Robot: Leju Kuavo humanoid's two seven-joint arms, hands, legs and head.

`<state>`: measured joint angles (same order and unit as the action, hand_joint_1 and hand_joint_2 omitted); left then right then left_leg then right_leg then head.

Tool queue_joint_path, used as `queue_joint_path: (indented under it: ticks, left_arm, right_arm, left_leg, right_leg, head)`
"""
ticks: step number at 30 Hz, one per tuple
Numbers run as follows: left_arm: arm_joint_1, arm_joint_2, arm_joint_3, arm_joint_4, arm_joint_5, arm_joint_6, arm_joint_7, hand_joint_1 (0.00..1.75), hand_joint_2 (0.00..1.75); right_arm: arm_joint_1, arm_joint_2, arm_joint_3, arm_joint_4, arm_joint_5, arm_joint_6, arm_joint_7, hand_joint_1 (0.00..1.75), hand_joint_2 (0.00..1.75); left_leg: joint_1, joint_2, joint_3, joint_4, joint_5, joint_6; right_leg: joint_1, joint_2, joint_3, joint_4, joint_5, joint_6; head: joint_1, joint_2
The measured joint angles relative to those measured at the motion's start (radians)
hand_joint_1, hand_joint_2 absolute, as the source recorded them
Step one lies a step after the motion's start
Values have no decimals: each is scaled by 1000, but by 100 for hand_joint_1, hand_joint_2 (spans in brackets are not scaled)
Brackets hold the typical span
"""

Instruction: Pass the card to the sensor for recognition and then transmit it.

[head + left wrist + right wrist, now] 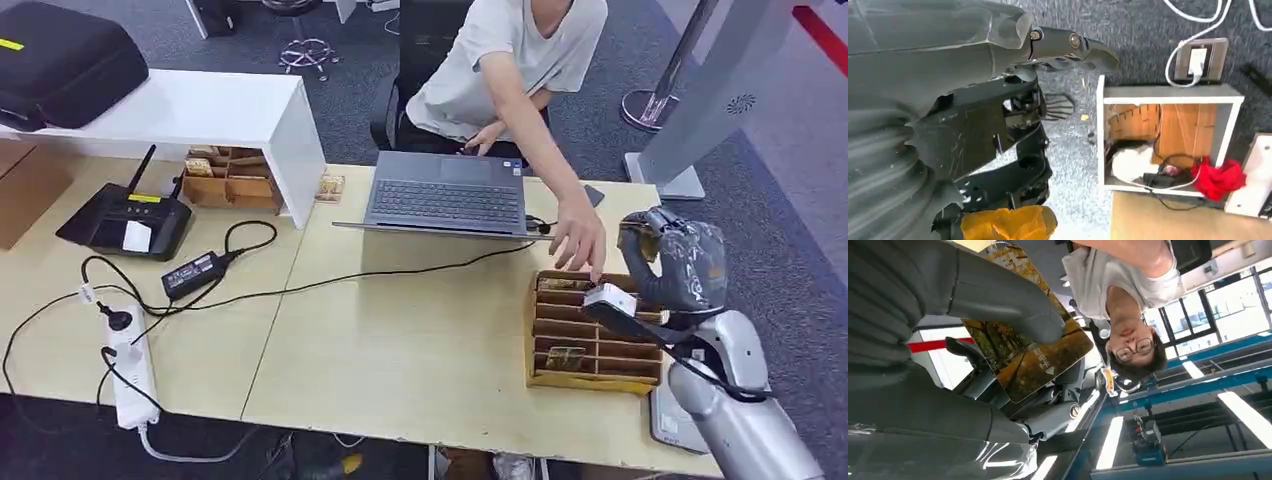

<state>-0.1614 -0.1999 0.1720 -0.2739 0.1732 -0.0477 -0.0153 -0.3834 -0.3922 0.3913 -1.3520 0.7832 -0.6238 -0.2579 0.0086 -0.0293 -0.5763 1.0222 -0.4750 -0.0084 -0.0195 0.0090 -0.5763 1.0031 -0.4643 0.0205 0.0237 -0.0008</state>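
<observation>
A smooth silver, rounded right forearm (745, 420) is seen, with a thin black cable (715, 372) looped across it. The right robot hand (680, 262) is cased in dark grey glossy plastic. On the left robot hand (973, 125), a grey ribbed cover, black scuffed fingers and small silver screws (1035, 35) are visible.

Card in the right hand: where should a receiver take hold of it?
Take the card by its free end with the white print, approaching from the side away from the wrist. The right hand pins the other end under its thumb.
</observation>
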Motion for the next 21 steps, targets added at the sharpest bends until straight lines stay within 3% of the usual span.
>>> queue_joint_path:
  ticks: [3, 10, 21]
  left_arm:
    - [3, 9, -6, -1, 5, 8, -7, 0, 175]
    - [16, 30, -20, -6, 27, 3, -30, 0, 175]
    - [37, 51, -26, -6, 40, -16, -45, 0, 175]
  right_arm:
    - [95, -1, -64, -50, -7, -57, -67, 175, 175]
    - [280, -1, -197, -130, -82, -24, -169, 175, 175]
    - [417, -1, -256, -170, -25, 6, -180, 175, 175]
  left_leg:
    - [0, 0, -1, 0, -1, 0]
    - [0, 1, -1, 0, -1, 0]
    - [0, 1, -1, 0, -1, 0]
  right_leg:
    - [0, 0, 0, 0, 0, 0]
    - [0, 0, -1, 0, -1, 0]
    - [0, 1, -1, 0, -1, 0]
  head:
    - [0, 0]
    - [0, 0]
    - [0, 0]
